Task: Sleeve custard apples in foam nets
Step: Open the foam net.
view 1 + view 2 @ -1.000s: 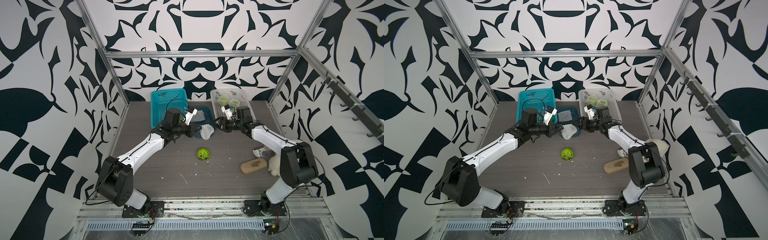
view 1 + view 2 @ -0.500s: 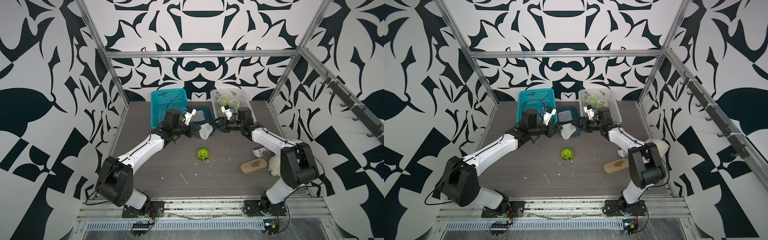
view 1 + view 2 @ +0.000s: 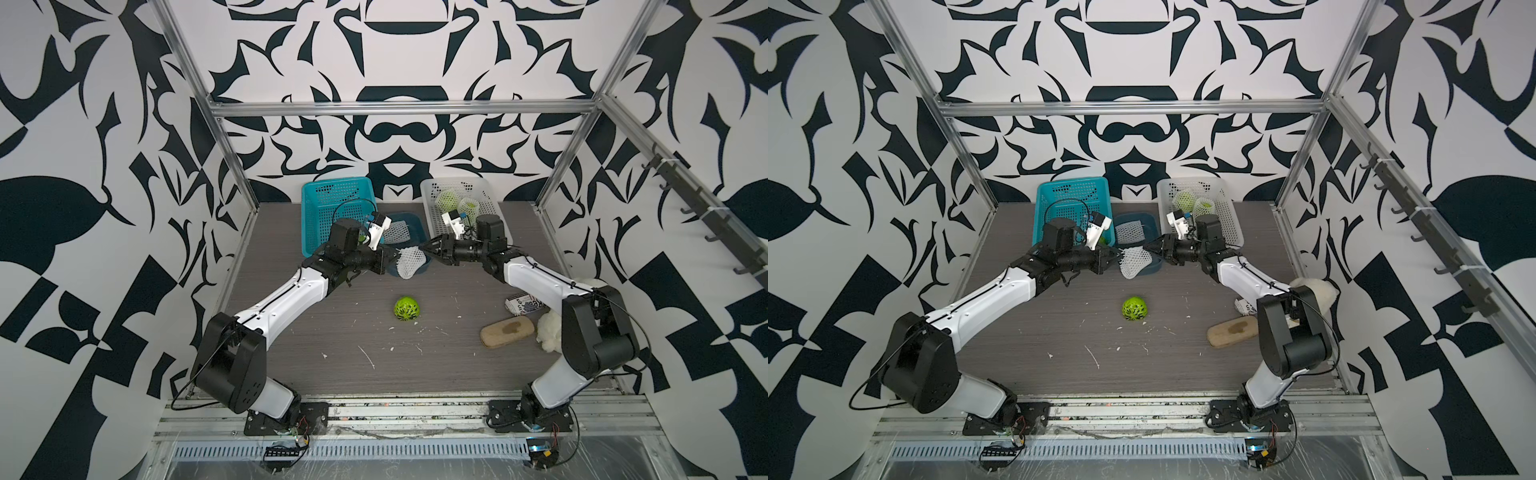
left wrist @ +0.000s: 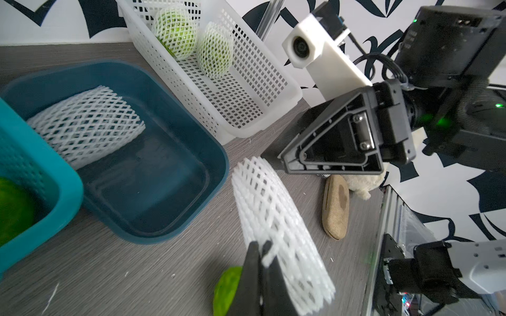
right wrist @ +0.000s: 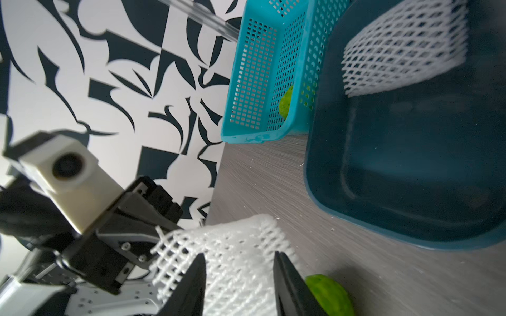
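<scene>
Foam net (image 3: pixel 409 262), white: one rim pinched by left end effector (image 3: pixel 392 258), held above bench (image 3: pixel 332 332); right end effector (image 3: pixel 425 248) spread at opposite rim. Bare custard apple (image 3: pixel 406 308) lies nearby on bench. Risk: soft mesh slips free if tugged unevenly.

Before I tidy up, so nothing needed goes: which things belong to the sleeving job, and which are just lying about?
Job: held net, spare net in tub, bare apple, apple in teal basket, two sleeved apples in white basket.
Lying about: plush toy, tan pouch, printed packet.
</scene>
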{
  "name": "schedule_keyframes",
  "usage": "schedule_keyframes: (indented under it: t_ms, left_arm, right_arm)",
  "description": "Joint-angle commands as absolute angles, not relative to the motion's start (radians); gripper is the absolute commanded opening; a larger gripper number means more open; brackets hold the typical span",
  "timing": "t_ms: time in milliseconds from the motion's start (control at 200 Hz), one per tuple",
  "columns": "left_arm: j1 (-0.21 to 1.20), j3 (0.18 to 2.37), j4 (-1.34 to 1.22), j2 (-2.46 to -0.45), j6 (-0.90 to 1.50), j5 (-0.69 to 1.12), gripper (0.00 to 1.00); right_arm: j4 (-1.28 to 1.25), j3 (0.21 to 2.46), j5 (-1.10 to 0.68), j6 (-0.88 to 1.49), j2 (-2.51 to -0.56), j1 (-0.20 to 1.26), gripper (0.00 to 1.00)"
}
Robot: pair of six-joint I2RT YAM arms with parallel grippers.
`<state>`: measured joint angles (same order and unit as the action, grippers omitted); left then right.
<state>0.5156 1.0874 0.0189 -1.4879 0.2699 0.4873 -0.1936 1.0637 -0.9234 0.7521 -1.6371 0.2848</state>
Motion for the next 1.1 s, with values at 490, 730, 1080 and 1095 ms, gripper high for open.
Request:
schedule_keyframes:
  t_ms: [490,730,1080,1095]
  left_arm:
    - [0.494,1.080,0.008,-1.527,0.313,0.427,0.00]
    - [0.474,1.071,-0.009,-1.543,0.343,0.432,0.00]
    - [0.473,1.069,-0.027,-1.542,0.358,0.478,0.00]
    - [0.474,1.067,-0.029,-1.543,0.359,0.480,0.00]
  right_arm:
    - [-0.335,1.020,-1.003,0.825,-1.600,0.287,0.61]
    - [-0.278,1.026,-0.998,0.799,-1.571,0.287,0.53]
    - [-0.396,1.020,-1.020,0.880,-1.606,0.302,0.43]
    - [-0.395,1.021,-1.020,0.879,-1.607,0.303,0.42]
